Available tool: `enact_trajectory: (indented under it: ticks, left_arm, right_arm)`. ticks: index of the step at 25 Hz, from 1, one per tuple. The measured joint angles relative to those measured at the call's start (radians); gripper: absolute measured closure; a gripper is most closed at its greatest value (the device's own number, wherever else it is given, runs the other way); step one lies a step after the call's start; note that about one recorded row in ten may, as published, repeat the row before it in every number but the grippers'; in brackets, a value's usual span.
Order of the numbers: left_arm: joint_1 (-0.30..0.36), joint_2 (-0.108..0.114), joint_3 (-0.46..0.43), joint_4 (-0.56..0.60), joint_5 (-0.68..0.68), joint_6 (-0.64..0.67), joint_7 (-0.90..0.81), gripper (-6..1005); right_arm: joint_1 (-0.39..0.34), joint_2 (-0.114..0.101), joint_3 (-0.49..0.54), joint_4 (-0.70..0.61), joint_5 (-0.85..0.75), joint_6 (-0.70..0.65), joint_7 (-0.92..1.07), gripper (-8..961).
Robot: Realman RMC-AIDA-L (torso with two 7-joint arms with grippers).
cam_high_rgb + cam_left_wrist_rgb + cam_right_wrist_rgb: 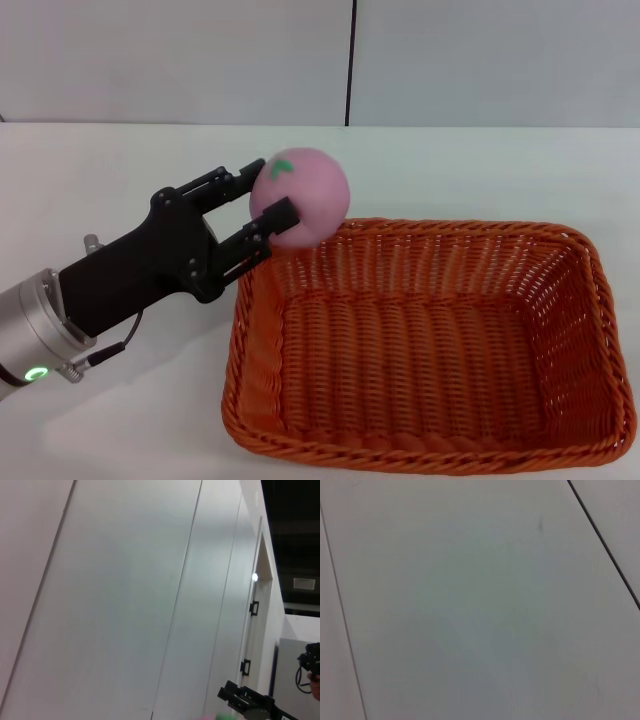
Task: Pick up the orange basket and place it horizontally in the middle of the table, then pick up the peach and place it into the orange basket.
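Over the orange basket's (430, 345) far-left rim, your left gripper's (268, 205) fingers clamp the peach (305, 192) (basket already set on the bench (120, 170)); only the drop remains.

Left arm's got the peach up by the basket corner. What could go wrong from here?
The left tool holds the peach over the basket rim's far-left corner, not its middle: released here, it may hit the rim and roll onto the table. The grip sits on the peach's side, so it might slip.
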Motion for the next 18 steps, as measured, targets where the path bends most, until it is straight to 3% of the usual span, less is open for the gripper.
enact_trajectory:
  ticks: [12,16,18]
  left_arm:
    - [0.016,0.006,-0.013,0.002,-0.010,-0.024,0.000,307]
    - [0.046,0.007,-0.116,0.006,-0.012,-0.032,0.001,170]
    - [0.070,0.007,-0.194,0.003,-0.012,-0.032,0.005,170]
  right_arm:
    - [0.000,0.000,0.000,0.000,0.000,0.001,0.000,457]
    - [0.000,0.001,0.000,0.000,0.000,0.001,0.000,457]
    - [0.000,0.001,0.001,0.000,0.000,0.001,0.000,457]
